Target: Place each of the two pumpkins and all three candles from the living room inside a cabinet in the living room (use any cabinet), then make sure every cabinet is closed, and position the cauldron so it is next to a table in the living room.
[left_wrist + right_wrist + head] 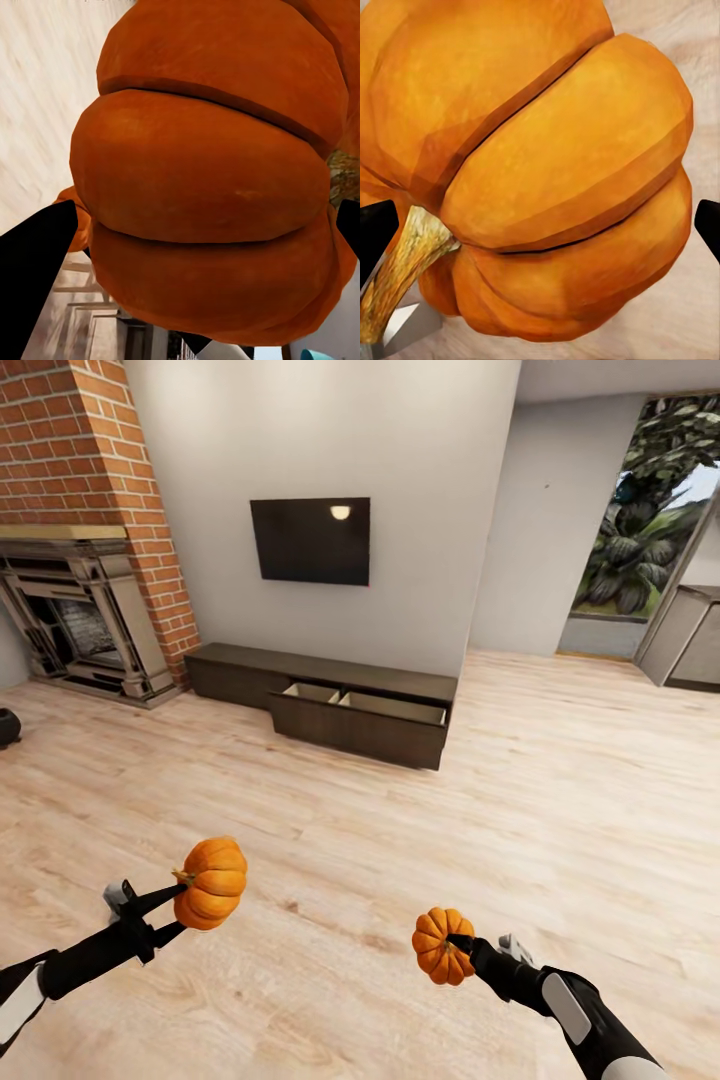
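While both jaws pinch pumpkins (211, 883) (442, 945), bare floor (400, 840) ahead, cabinet (330, 700) drawer open.

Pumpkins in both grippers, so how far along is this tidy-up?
Early. The cabinet already has a drawer pulled open. In hand: one pumpkin in the left gripper, another pumpkin in the right gripper. Left: stowing both pumpkins, closing up; no candles are stowed yet.

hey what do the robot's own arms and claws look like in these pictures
Both arms are slim and matte black, with white shell panels toward the picture's bottom edge. The left claw has thin black pointed fingers and a small grey block beside the wrist. The right claw is black too, with a grey-white plate behind it.
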`<state>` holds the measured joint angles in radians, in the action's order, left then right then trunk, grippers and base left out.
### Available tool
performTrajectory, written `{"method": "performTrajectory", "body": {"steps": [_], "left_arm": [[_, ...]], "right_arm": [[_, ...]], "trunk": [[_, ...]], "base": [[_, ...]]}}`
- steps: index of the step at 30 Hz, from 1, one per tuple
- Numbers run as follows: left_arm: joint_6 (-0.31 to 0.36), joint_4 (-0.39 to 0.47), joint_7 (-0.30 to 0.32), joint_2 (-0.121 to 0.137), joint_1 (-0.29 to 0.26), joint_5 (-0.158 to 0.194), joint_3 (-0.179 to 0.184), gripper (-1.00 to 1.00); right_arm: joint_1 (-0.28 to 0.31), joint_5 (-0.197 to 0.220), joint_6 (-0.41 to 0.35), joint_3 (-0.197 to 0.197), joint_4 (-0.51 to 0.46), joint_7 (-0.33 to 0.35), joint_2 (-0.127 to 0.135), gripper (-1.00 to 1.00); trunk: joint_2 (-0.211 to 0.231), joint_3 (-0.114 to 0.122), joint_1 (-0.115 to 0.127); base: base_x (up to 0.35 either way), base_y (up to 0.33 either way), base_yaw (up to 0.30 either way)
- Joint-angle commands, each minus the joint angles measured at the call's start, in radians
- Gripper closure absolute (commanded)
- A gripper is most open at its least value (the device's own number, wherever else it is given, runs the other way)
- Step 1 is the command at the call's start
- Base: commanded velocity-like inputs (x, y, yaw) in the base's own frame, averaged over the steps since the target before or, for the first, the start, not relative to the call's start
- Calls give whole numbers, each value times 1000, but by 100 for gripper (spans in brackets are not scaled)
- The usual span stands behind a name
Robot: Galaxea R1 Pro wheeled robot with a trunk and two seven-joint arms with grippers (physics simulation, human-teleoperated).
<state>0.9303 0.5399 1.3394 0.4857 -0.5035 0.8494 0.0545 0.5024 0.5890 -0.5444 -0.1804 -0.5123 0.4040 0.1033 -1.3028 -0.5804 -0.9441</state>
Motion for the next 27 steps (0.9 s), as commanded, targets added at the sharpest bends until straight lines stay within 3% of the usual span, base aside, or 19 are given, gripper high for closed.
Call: {"method": "performTrajectory", "body": {"steps": [1,27], "left_arm": [[10,-1,1,1,-1,11,4,100],[10,0,2,1,-1,11,4,100]], "right_arm": [[1,9,-9,-5,-1,1,-1,100],[1,6,-9,-5,-1,0,-1,100]], "trunk": [[-1,-1,-1],[-1,1,-1]], "base": [[342,0,-1],[342,0,-37]]}}
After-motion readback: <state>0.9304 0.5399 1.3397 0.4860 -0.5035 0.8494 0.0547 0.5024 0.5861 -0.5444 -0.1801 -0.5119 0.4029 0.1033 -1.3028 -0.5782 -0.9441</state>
